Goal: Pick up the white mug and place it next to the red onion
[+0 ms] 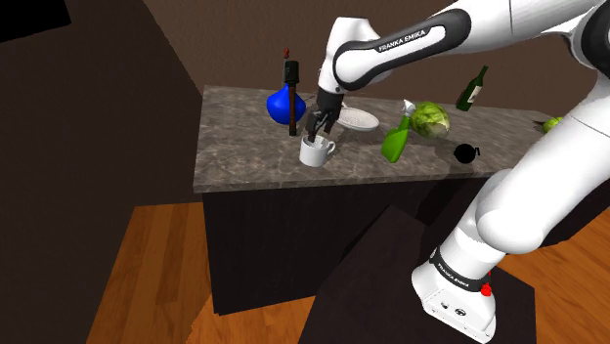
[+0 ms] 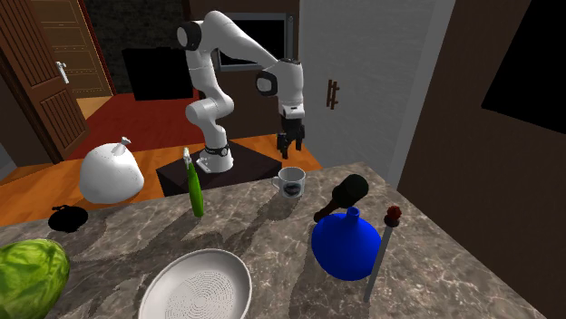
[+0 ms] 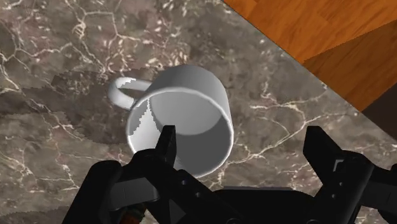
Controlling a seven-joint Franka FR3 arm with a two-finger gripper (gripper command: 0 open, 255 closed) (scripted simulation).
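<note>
The white arm (image 1: 528, 186) rises from its base (image 1: 457, 293) at the shoulder view's five o'clock, arches high and stretches toward ten o'clock. The wrist (image 1: 330, 98) bends so that the end effector (image 1: 319, 133) points down to six o'clock, its black fingers (image 3: 164, 145) spread well apart.

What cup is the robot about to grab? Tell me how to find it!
Look at the marble counter, near its edge above the wooden floor. Right under the open black gripper stands a small white mug, close to the blue vase. It is the only thing there with a loop handle.
</note>
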